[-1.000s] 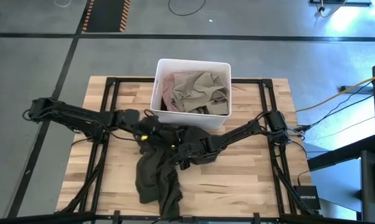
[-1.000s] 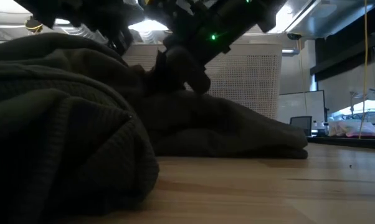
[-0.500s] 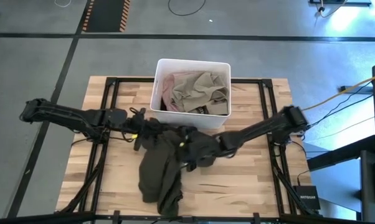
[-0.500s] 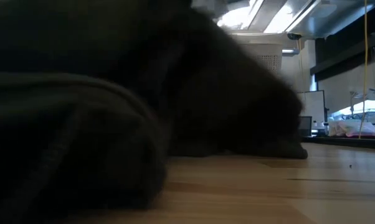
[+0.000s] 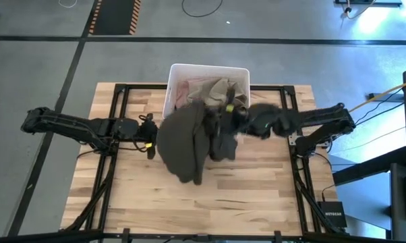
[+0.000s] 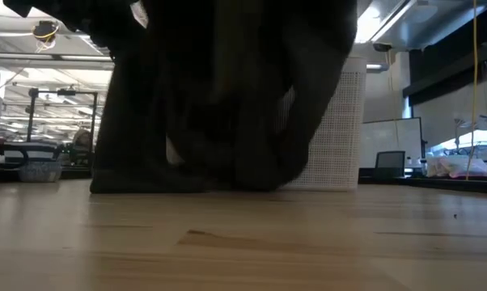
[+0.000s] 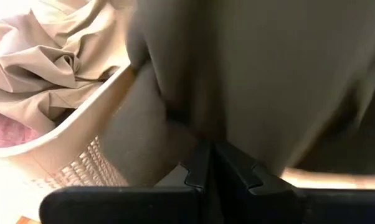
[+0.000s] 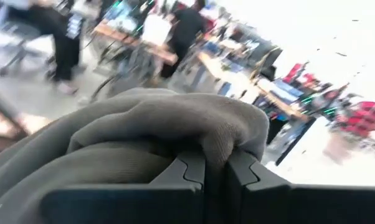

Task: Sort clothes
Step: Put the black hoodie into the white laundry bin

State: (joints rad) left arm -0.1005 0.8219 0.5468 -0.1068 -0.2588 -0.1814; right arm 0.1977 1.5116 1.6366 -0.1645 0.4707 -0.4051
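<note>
A large olive-grey garment hangs from my right gripper in front of the white bin. In the low view it is a dark mass whose lower end reaches the table. My right gripper is shut on it. My left gripper is shut at the garment's left edge, with its fingertips close to the cloth. The bin holds a beige-olive garment and a pink shirt. My left gripper: I cannot tell whether its shut fingertips touch the garment. My right gripper pinches a bunched fold of the garment between its two fingers, several layers thick. The cloth bulges over the fingertips. The fingers lie about level. The rest hangs slack below, its lower end at the table.
The bin stands at the table's far middle, just behind the hanging garment. A dark frame runs along the wooden table's edges. Bare wood lies near and right of the garment. People and furniture show in the room beyond.
My right gripper has gone up and toward the table's far edge, next to the bin, keeping its hold. The garment, which lay spread toward the near edge, has been drawn up off the table and now hangs bunched below the gripper.
</note>
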